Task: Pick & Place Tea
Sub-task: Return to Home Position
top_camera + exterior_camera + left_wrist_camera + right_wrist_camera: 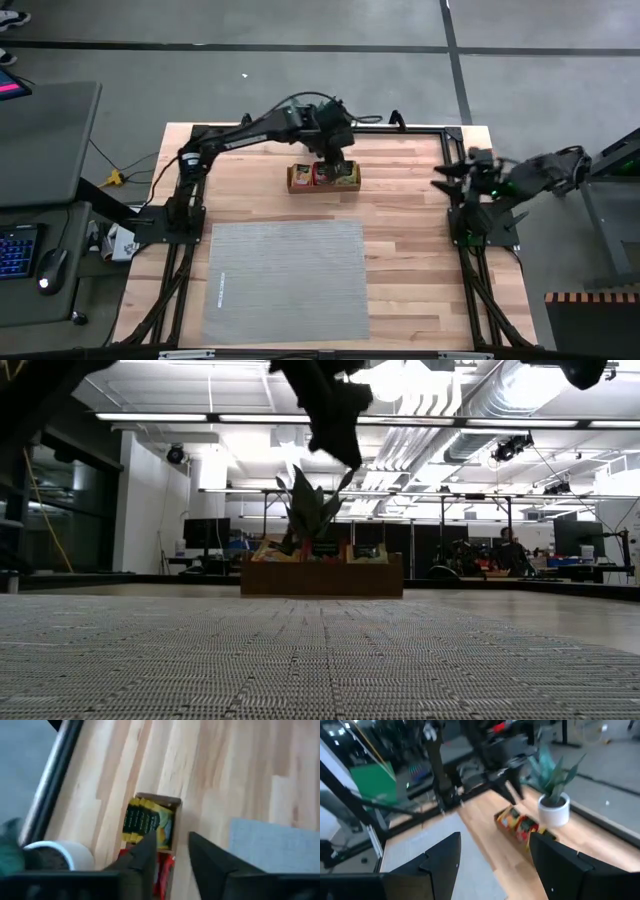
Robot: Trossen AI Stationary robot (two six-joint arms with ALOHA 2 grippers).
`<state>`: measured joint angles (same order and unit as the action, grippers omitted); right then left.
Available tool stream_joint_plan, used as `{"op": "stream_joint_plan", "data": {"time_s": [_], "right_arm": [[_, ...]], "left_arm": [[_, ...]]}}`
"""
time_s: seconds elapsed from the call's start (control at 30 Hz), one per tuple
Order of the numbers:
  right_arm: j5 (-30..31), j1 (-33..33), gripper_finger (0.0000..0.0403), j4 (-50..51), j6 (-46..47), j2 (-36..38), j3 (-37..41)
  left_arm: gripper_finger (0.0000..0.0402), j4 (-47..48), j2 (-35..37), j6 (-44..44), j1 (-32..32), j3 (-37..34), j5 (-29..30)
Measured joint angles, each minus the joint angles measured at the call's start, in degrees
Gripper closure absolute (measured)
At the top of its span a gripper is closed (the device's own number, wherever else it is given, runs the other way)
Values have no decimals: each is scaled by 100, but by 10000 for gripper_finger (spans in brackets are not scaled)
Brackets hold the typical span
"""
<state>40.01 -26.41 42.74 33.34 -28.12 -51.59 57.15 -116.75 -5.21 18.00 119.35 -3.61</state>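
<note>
Tea (322, 176) sits packed in the wooden tray (292, 180), which lies with its long axis across the desk (420, 250) toward the far edge, well beyond the grey mat (285, 280). The left gripper (335, 160) hangs directly over the tray. In the left wrist view its fingers (144, 859) are only slightly apart and empty, with bare wood showing in the gap. The yellow sachets (145, 822) fill an end compartment just ahead of the tips, and the red sachets (167, 867) in the next compartment are partly hidden behind one finger. A white plant pot (65, 852) stands just beside the tray. The right gripper (447, 178) waits near the desk's right edge, well apart from the tray, and the right wrist view shows it wider open and holding nothing

No sachet shows on the mat or the bare desk in the high view, so the sorting looks finished and the step in hand reads as a withdrawal. What matters is that the tea lies straight beneath the left fingers, with the plant close by. The left arm should probably rise clear first and then fold back toward its base at the desk's left, so that the fingers catch neither a tray wall nor the leaves
</note>
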Motion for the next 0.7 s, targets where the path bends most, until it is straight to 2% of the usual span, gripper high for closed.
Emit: {"op": "stream_joint_plan", "data": {"time_s": [0.17,0.33,0.43,0.57,0.63,0.7], "right_arm": [[191,2,184,207,-396,792,-2],[375,2,244,537,-672,1399,-4],[606,2,297,793,-695,1630,-4],[958,2,379,896,-909,1782,-4],[1090,2,394,895,-1042,1809,-4],[1230,2,388,896,-1071,1810,-4]], "left_arm": [[388,-85,466,125,-43,-89,-21],[398,-681,1335,427,-76,-850,150],[399,-1417,1985,749,-80,-1830,268],[400,-2755,3185,1188,-87,-3679,270],[401,-3494,3848,1408,-87,-4689,266],[401,-4398,4514,1612,-87,-5684,210]]}}
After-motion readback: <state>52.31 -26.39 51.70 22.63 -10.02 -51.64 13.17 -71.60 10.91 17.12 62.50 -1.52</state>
